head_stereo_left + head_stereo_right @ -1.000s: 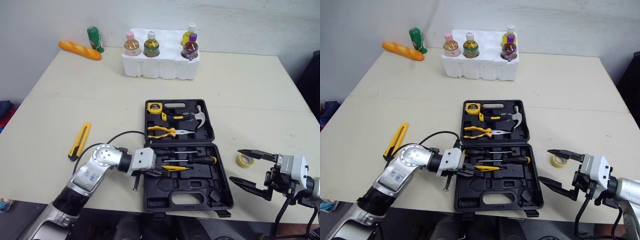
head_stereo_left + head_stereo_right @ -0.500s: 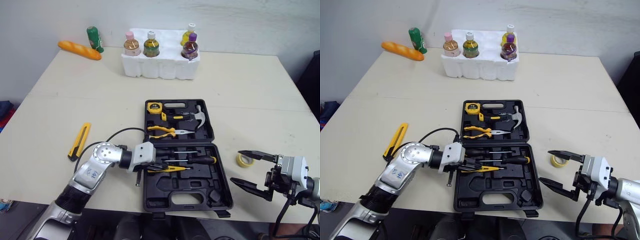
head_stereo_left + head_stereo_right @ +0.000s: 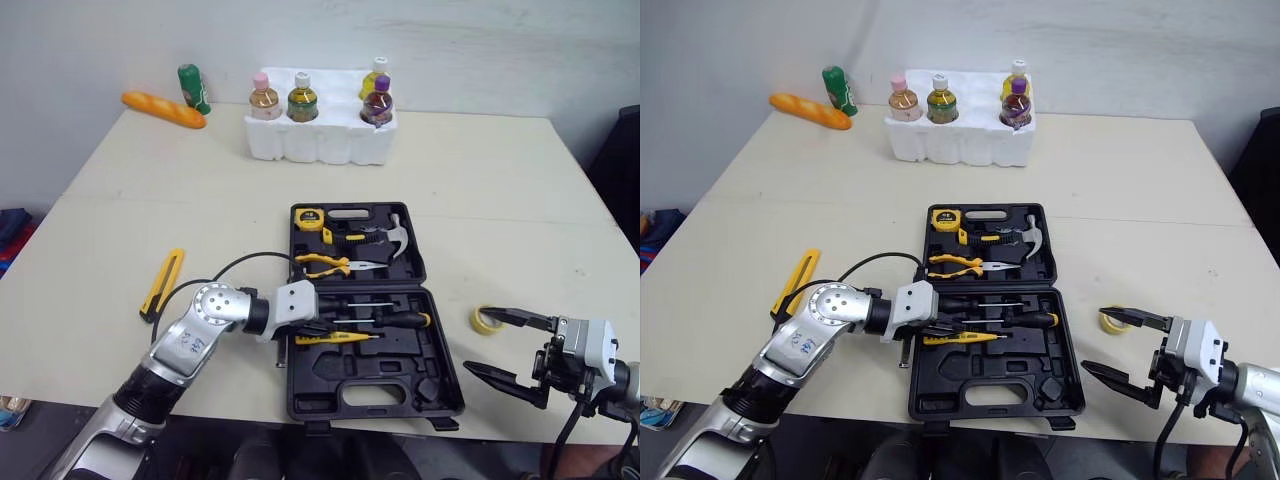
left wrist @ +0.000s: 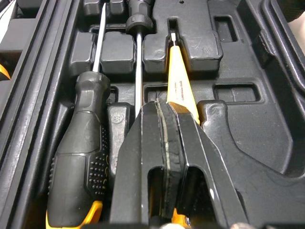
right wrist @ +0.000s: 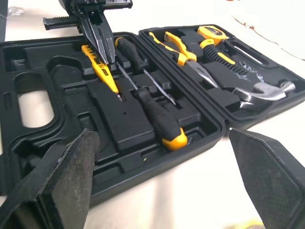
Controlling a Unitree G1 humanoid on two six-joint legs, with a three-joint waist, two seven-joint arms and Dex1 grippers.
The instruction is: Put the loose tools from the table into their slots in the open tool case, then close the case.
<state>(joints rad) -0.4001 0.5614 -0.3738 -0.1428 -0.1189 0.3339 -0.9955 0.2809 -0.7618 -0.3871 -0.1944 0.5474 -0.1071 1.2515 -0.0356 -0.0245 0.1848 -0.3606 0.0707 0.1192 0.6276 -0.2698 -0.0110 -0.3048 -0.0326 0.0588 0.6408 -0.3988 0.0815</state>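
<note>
The black tool case (image 3: 320, 385) lies open at the table's near middle. My left gripper (image 3: 318, 333) reaches into its near half from the left, shut and empty over a yellow screwdriver (image 3: 348, 338) that lies along a slot (image 4: 178, 86) beside two black-handled screwdrivers (image 3: 385, 318). A yellow utility knife (image 3: 162, 283) lies loose on the table left of the case. A yellow tape roll (image 3: 485, 320) lies right of the case. My right gripper (image 3: 480, 340) hovers open just beside the roll, holding nothing; its pads (image 5: 62, 181) frame the case.
The far half of the case holds a tape measure (image 3: 309, 216), pliers (image 3: 325, 264) and a hammer (image 3: 398, 232). A white foam tray (image 3: 320, 140) with several bottles stands at the back, with a bread loaf (image 3: 163, 108) and green bottle (image 3: 190, 87) at back left.
The camera has shifted a little. My left gripper has pushed rightwards, further into the case. The right gripper has sunk slightly, still open.
</note>
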